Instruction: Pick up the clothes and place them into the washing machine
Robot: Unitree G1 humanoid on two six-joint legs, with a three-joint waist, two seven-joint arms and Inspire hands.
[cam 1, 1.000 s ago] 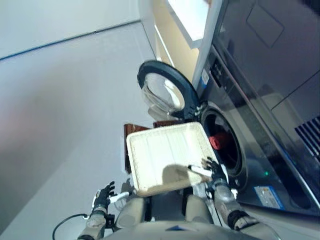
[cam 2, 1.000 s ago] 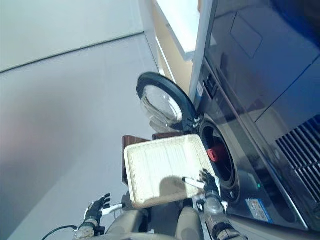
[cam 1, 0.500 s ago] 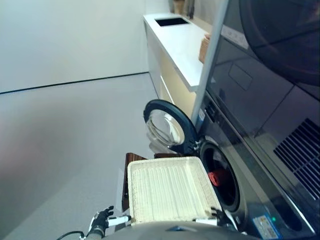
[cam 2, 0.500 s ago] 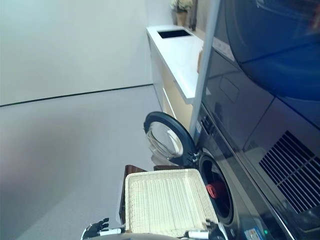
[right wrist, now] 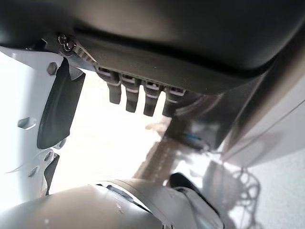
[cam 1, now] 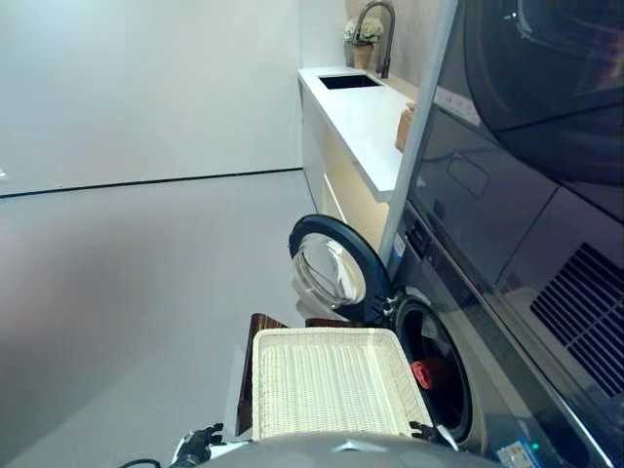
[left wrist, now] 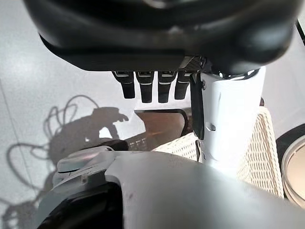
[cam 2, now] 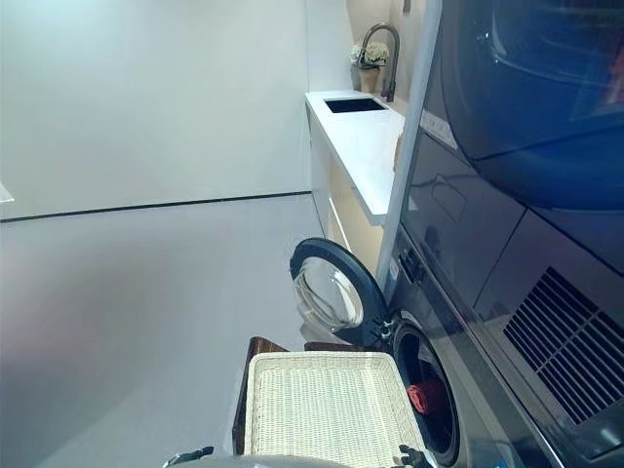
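The white wicker basket [cam 1: 331, 385] rests on the low dark brown box [cam 1: 250, 375] and holds no clothes. Beside it the washing machine [cam 1: 458, 322] has its round door [cam 1: 331, 268] swung open. A red cloth [cam 1: 421, 372] lies inside the drum. My left hand [cam 1: 200, 447] hangs low by the box's near corner, fingers [left wrist: 150, 88] relaxed and empty. My right hand [cam 1: 427, 431] is at the basket's near right corner in front of the drum, fingers [right wrist: 138, 98] relaxed and empty.
A white counter [cam 1: 366, 107] with a sink [cam 1: 349, 82], a tap and a small plant runs along the far wall past the machine. A dark appliance [cam 1: 546, 78] is stacked above the washer. Open grey floor [cam 1: 127, 292] lies to the left.
The camera has tilted up, so the counter and sink have come into view. Both hands now sit at the bottom edge. The basket stays empty on the box.
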